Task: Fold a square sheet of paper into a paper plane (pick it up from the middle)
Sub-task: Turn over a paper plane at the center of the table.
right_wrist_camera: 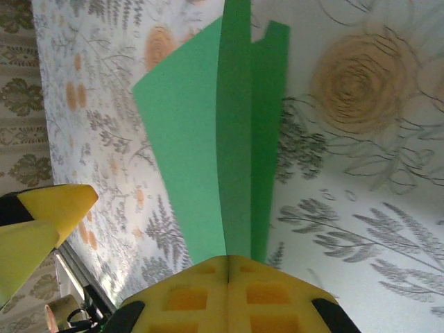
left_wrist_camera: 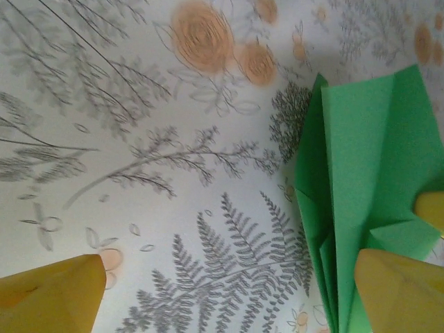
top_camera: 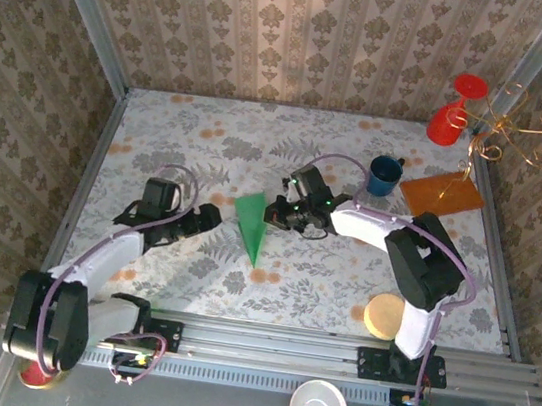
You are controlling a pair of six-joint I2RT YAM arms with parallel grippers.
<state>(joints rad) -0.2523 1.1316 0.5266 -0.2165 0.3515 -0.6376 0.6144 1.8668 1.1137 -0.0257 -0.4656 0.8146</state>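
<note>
1. The paper plane [top_camera: 250,222] is held up over the flowered table [top_camera: 363,266], between the two grippers. Its long axis runs across both sets of fingers, with the point towards the arm bases.
2. The right gripper [top_camera: 278,212] is at the wide tail end. Its jaws are pressed together and seem to pinch the raised centre fold [right_wrist_camera: 236,173].
3. The left gripper [top_camera: 206,216] is spread wide and holds nothing. One finger [left_wrist_camera: 402,295] hangs over the paper's edge and the other is over bare cloth.
4. The right arm has the plane; the left is just beside it.
</note>
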